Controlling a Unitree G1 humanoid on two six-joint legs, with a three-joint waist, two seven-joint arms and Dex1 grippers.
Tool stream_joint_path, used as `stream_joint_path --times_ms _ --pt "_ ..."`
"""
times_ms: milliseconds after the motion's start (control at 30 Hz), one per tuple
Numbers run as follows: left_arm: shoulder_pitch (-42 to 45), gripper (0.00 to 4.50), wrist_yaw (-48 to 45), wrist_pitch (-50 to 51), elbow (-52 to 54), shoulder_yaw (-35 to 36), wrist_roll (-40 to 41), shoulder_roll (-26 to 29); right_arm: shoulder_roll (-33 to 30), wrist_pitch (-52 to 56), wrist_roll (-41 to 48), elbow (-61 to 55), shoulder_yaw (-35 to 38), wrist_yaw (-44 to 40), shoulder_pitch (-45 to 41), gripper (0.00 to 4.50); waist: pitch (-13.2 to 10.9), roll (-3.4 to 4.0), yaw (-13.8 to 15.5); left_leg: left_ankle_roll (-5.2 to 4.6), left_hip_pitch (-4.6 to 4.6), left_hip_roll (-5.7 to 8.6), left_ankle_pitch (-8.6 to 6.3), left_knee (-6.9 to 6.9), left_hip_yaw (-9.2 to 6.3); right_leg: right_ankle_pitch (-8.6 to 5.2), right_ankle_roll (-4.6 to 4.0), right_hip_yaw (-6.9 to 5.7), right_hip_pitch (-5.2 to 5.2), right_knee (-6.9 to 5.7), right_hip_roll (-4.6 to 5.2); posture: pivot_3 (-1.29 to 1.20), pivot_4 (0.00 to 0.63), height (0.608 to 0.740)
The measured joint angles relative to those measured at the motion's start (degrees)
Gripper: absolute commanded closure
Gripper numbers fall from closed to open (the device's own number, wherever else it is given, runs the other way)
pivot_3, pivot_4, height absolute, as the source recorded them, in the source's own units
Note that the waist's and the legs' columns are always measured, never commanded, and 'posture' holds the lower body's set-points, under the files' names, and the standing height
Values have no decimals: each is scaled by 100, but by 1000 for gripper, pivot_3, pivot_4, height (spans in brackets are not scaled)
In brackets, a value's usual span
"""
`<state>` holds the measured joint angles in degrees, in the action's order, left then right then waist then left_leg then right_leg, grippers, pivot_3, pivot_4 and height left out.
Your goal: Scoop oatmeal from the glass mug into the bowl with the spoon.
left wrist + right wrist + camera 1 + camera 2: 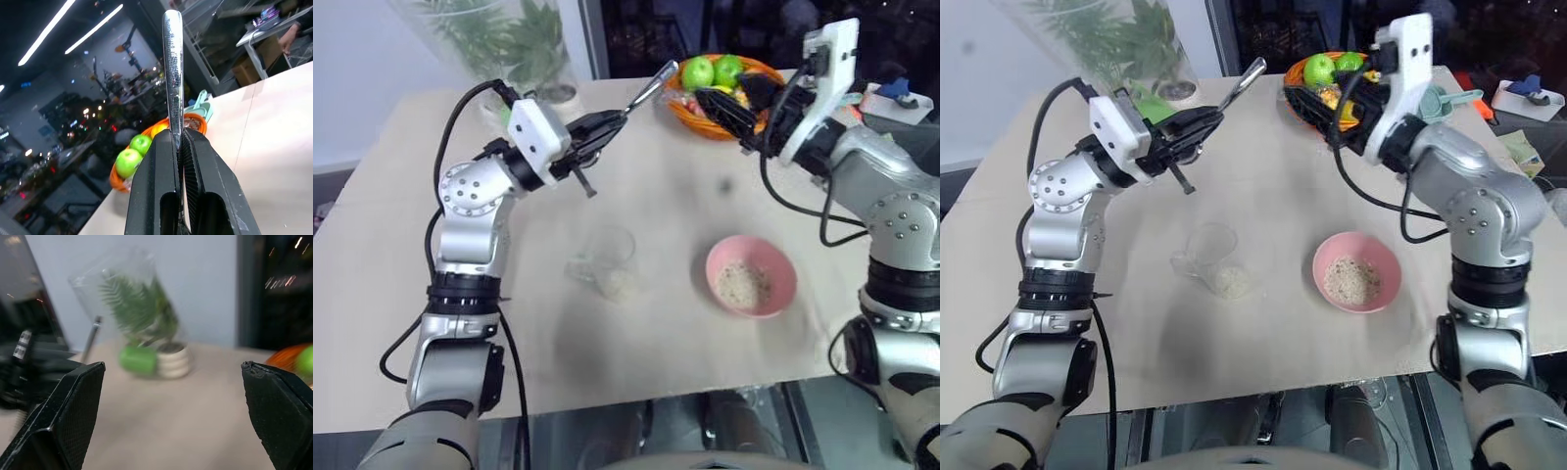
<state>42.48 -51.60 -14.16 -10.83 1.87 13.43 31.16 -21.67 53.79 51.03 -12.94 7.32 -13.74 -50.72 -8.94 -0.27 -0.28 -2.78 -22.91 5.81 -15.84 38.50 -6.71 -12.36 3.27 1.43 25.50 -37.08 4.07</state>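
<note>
My left gripper [607,124] pinches the spoon [651,86] between pressed-together jaws, one end jutting beyond them and raised high over the table [401,196], likely for passing across. My right gripper [724,110] faces it, jaws spread wide and empty. Well below both, the glass mug [610,257] stands upright with a little oatmeal [619,285] inside; the pink bowl [751,276] already holds some.

No legible text or labels anywhere.

Lab/office: ceiling strip lights [46,32], cluttered work desk [274,29] behind, beige test table [646,323].
</note>
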Motion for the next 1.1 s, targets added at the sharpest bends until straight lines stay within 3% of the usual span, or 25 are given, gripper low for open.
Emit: stream_joint_path --times_ms 167,333,433,700,800,900,1033,1100 --pt "207 4427 15 -480 -255 -73 -222 -131 646 499 681 289 421 712 -365 0 0 1 -112 5 1 1 4 0 5 0 0 2 9 -12 -1 0 150 740" --pt "226 4427 59 -549 -293 -187 -299 -220 888 570 867 302 472 932 -588 0 1 2 -203 11 4 1 8 4 6 -1 0 3 17 -41 -1 0 150 740" --pt "226 4500 76 -548 -292 -205 -315 -265 969 616 931 357 467 964 -597 822 1 2 -213 12 5 1 8 13 10 -1 -1 5 18 -56 -1 0 150 740" --pt "223 4500 184 -356 -40 -214 -310 -338 1010 713 975 467 429 971 -597 4438 1 2 -217 11 6 1 8 19 14 -1 -1 9 20 -65 -2 0 150 740" --pt "180 4500 203 -163 59 -227 -253 -359 1003 713 1000 493 424 916 -607 4480 1 3 -217 11 7 2 8 20 15 -1 -1 10 21 -66 -2 0 150 740" --pt "75 3403 21 299 302 -197 171 -342 987 713 997 505 419 903 -610 4500 1 3 -225 11 6 1 7 20 15 -1 -1 11 22 -68 -2 0 150 740" --pt "-188 1597 -6 904 762 -157 527 -280 907 713 973 600 444 917 -664 4500 2 3 -227 11 7 1 8 21 16 -1 -1 12 22 -69 -3 0 150 740" --pt "-456 1597 199 1601 1109 48 901 -189 866 710 967 610 448 931 -692 4500 1 3 -247 11 10 -1 8 21 19 -1 -1 18 24 -74 -4 0 150 740"
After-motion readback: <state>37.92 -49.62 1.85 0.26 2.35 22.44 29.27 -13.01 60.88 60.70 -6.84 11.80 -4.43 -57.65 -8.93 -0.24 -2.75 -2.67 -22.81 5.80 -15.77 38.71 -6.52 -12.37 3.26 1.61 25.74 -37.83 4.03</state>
